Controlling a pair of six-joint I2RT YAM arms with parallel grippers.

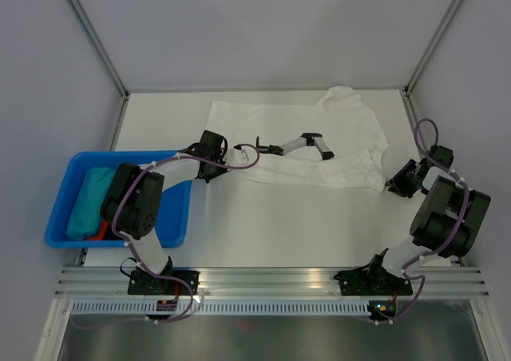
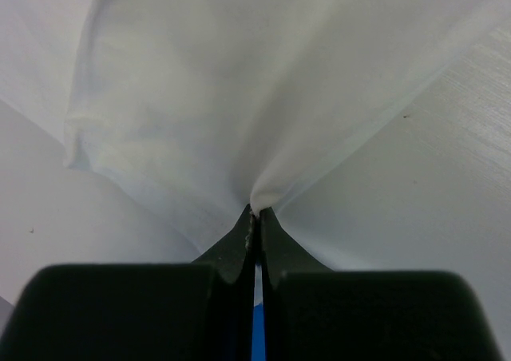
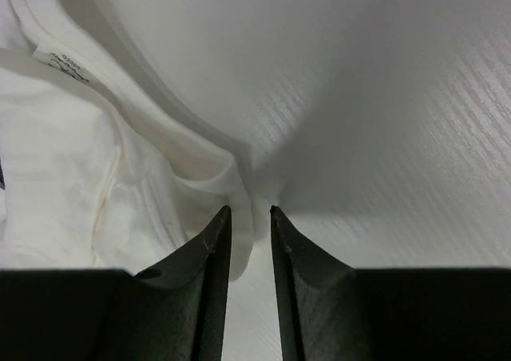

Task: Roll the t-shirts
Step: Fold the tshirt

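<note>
A white t-shirt point(image 1: 335, 129) lies spread and partly folded at the back of the table. My left gripper point(image 1: 326, 153) reaches over its left edge and is shut on a pinch of the cloth; in the left wrist view the jaws point(image 2: 255, 211) meet on a raised peak of the t-shirt point(image 2: 239, 89). My right gripper point(image 1: 393, 181) is at the shirt's near right corner. In the right wrist view its jaws point(image 3: 249, 211) stand narrowly apart with a hem fold of the t-shirt point(image 3: 120, 161) between the tips. A small printed label point(image 3: 60, 61) shows on the neck.
A blue bin point(image 1: 72, 163) stands at the left edge, holding a teal cloth point(image 1: 88, 201) and something red. Grey walls close the table at the back and both sides. An aluminium rail point(image 1: 271, 277) runs along the near edge.
</note>
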